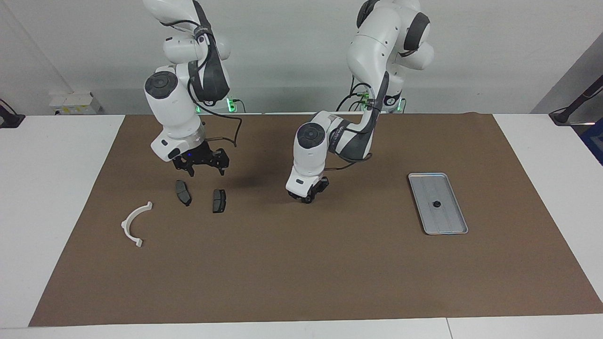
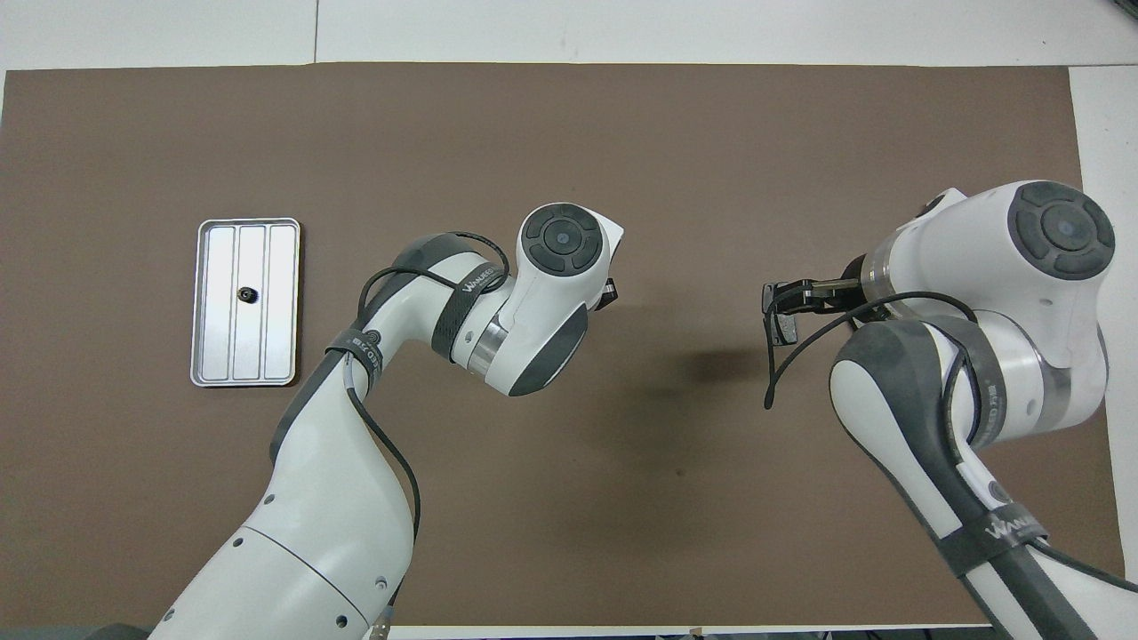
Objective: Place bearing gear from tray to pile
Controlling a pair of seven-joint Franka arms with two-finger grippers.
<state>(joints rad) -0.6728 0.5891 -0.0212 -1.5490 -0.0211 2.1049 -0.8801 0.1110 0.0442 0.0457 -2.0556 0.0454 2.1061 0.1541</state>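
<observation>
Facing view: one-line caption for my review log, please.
Left gripper low over the mat; right gripper open above two brake pads; small gear sits in tray.

Both arms wear glossy white shells with dark grey joint bands, black cables looping above each black pincer, and round grey end caps.
</observation>
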